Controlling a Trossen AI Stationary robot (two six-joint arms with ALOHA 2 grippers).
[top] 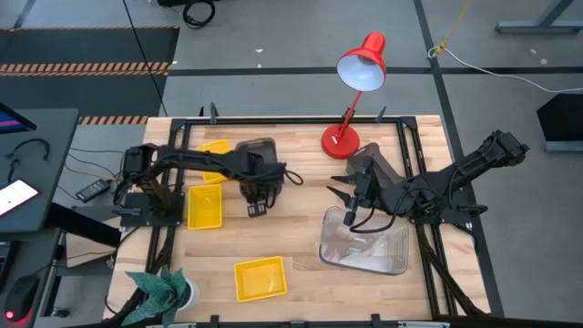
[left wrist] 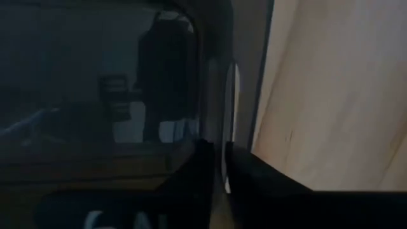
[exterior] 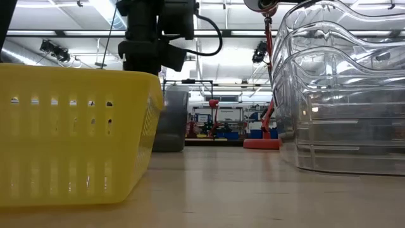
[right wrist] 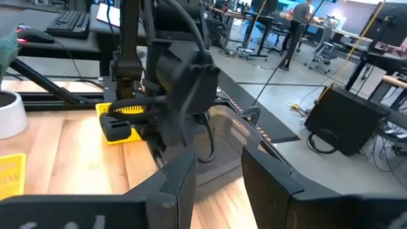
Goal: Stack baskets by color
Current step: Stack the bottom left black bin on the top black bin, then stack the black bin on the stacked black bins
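Note:
A dark grey basket [top: 260, 150] sits at the table's far middle, its base on the wood in the low view [exterior: 172, 123]. My left gripper [left wrist: 219, 172] points down at the basket's near side [top: 256, 187], its fingers close together around the wall. Three yellow baskets lie on the table: one [top: 216, 146] behind the left arm, one [top: 205, 206] at the left, one [top: 260, 278] near the front edge. Clear baskets are nested in a stack [top: 364, 244] at the right. My right gripper [right wrist: 216, 184] hangs open above the stack's far edge [top: 351, 211], holding nothing. My left gripper has the dark grey basket's thin side wall [left wrist: 227, 137] between its two fingers, one finger inside the basket and one outside. The fingers come from above, pointing down. The basket stands level with its bottom on the table.
A red desk lamp [top: 351, 100] stands at the far edge between the arms. A green plant in a white pot [top: 164, 292] is at the near left corner. Bare wood lies between the front yellow basket and the clear stack.

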